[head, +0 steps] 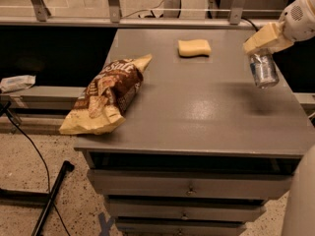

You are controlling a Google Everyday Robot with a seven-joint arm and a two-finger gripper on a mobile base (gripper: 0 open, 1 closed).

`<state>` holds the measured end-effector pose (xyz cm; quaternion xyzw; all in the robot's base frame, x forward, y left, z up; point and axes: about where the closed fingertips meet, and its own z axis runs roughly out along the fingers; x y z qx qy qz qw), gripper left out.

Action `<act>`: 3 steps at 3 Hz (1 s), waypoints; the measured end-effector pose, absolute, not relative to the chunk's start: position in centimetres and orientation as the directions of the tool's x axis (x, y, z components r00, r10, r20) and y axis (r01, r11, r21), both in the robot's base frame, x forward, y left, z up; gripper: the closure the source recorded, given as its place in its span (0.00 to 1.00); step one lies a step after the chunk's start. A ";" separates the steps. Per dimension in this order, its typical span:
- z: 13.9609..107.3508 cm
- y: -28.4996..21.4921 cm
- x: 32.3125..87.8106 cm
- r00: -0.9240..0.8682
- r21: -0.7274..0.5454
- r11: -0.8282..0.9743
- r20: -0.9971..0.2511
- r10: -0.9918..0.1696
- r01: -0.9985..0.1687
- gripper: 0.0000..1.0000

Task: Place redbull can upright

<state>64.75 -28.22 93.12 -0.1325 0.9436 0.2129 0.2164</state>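
Observation:
The redbull can [263, 70] is a slim silver can with blue patches. It hangs in the air over the right part of the grey table [197, 112], still tilted with its lower end towards me. My gripper [262, 42] is shut on the can's upper end, its tan fingers [258, 39] wrapped around it. The arm reaches in from the upper right. The can's shadow lies on the table below it.
A brown and yellow chip bag [106, 96] lies at the table's left edge, overhanging the front corner. A yellow sponge [194, 47] lies at the back middle. Drawers sit below the tabletop. A black rod and cable lie on the floor at left.

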 end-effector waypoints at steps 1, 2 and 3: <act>92.9 -27.8 65.4 -0.866 0.341 0.873 -0.473 -0.160 -0.348 1.00; 94.7 -28.6 63.1 -0.761 0.384 0.803 -0.637 -0.128 -0.457 1.00; 95.7 -28.9 60.7 -0.635 0.424 0.723 -0.772 -0.025 -0.545 1.00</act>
